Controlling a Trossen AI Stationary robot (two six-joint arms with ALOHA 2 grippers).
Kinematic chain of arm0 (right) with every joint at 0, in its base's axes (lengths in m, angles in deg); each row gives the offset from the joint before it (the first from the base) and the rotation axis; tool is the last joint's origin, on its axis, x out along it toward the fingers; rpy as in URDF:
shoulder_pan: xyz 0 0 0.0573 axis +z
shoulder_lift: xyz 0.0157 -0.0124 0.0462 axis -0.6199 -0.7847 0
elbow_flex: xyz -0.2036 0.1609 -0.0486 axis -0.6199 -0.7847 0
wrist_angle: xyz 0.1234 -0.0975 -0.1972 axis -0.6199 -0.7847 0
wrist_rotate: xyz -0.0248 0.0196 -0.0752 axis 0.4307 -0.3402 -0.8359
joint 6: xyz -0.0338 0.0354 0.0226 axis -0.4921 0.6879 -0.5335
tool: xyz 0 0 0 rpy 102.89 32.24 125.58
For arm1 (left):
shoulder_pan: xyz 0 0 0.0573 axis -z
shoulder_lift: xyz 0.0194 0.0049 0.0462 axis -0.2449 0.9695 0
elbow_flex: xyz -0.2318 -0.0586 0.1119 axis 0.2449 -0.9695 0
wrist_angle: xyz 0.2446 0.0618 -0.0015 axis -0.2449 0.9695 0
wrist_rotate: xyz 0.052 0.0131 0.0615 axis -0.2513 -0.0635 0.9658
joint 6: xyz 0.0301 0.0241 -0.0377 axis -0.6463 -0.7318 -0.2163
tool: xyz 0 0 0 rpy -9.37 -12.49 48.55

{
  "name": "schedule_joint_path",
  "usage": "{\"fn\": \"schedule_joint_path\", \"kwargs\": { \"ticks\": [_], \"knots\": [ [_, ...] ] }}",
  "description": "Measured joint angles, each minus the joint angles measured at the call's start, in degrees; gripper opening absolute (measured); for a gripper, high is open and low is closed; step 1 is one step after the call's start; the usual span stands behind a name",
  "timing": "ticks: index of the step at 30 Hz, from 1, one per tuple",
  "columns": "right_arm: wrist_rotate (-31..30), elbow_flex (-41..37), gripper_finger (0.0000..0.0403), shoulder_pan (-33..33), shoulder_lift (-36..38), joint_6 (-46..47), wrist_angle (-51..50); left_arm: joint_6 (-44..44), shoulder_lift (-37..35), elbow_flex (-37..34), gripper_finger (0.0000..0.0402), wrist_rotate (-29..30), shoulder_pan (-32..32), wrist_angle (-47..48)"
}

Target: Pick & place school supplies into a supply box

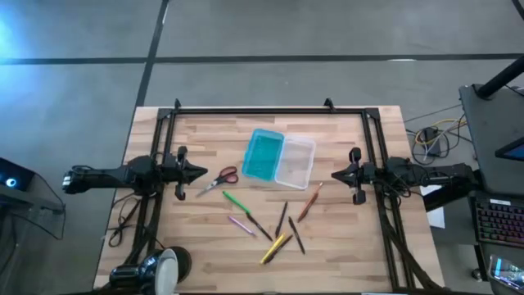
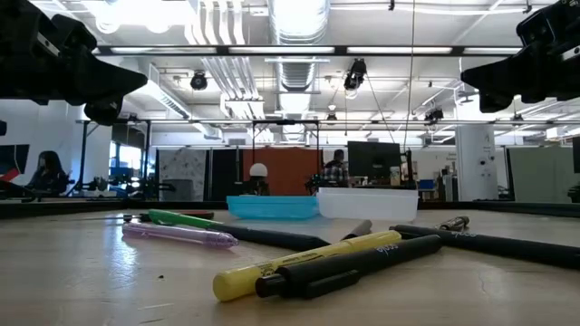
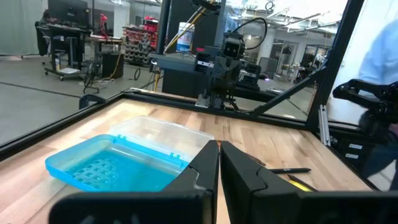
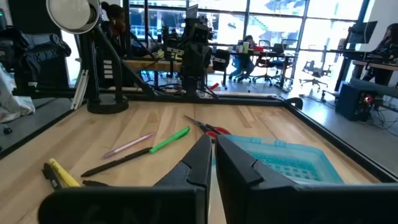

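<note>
The supply box (image 1: 278, 158) lies open near the table's middle, teal half (image 1: 264, 156) on the left, clear half (image 1: 295, 161) on the right. Red-handled scissors (image 1: 219, 179) lie left of it. Pens and pencils lie scattered nearer the near edge: green (image 1: 235, 201), pink (image 1: 241, 224), orange (image 1: 309, 202), yellow (image 1: 273, 248) and dark ones (image 1: 281, 219). My left gripper (image 1: 205, 173) hovers shut at the table's left, just left of the scissors. My right gripper (image 1: 333, 174) hovers shut at the right, beside the clear half. Both hold nothing.
A black frame (image 1: 270, 110) runs along the table's far edge and down both sides. A lamp (image 1: 168, 269) stands at the near left corner. Bare wood lies between the box and the far frame. People sit in the room beyond the table.
</note>
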Motion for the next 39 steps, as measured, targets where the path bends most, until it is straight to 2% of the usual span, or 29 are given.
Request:
{"fn": "schedule_joint_path", "kwargs": {
  "ticks": [11,12,15,18,20,22,26,28,30,32,33,34,39],
  "knots": [
    [-0.03,0.00,0.0013,0.01,-0.02,-0.35,0.05,0.00,0.00,0.01,0.0000,-0.02,-0.01,0.01],
    [-0.79,-0.01,0.0013,-0.01,-0.02,-4.92,0.67,0.00,0.00,-0.01,0.0000,0.01,0.01,0.00],
    [-5.79,0.03,0.0013,-0.21,-0.79,-27.29,4.95,0.01,0.00,-0.01,0.0000,-0.04,0.01,0.02],
    [-6.42,0.03,0.0013,-0.17,-0.68,-46.81,7.38,-0.01,0.00,-0.01,0.0000,-0.02,0.00,0.02],
    [-6.48,0.03,0.0013,-0.19,-0.69,-55.01,7.37,0.00,0.00,0.01,0.0000,-0.02,0.01,0.02],
    [-6.46,0.03,0.0013,-0.19,-0.70,-58.62,7.23,-0.01,0.00,-0.02,0.0000,-0.02,0.01,0.02],
    [-6.47,0.03,0.0013,-0.18,-0.70,-58.93,7.23,-0.01,0.00,0.00,0.0000,-0.02,0.00,0.02],
    [-4.37,0.03,0.0013,-0.19,-0.74,-58.85,7.40,-0.01,0.00,-0.01,0.0000,-0.02,-0.01,0.02],
    [3.52,0.03,0.0013,-0.17,-0.81,-52.96,7.11,-0.01,0.00,-0.01,0.0000,-0.02,0.01,0.02],
    [14.20,0.03,0.0013,-0.12,-0.83,-40.07,6.68,0.00,0.00,0.01,0.0000,-0.02,0.00,0.02],
    [16.57,0.01,0.0013,-0.06,-0.83,-36.45,7.31,0.01,0.00,0.01,0.0000,-0.02,0.01,0.02],
    [14.62,0.02,0.0013,-0.06,-1.00,-35.41,8.03,-0.01,0.00,-0.01,0.0000,-0.02,-0.01,0.02],
    [-8.35,-0.02,0.0013,-0.13,-1.76,-21.46,12.43,-0.01,0.06,0.00,0.0000,-0.02,0.01,0.02]
  ]
}}
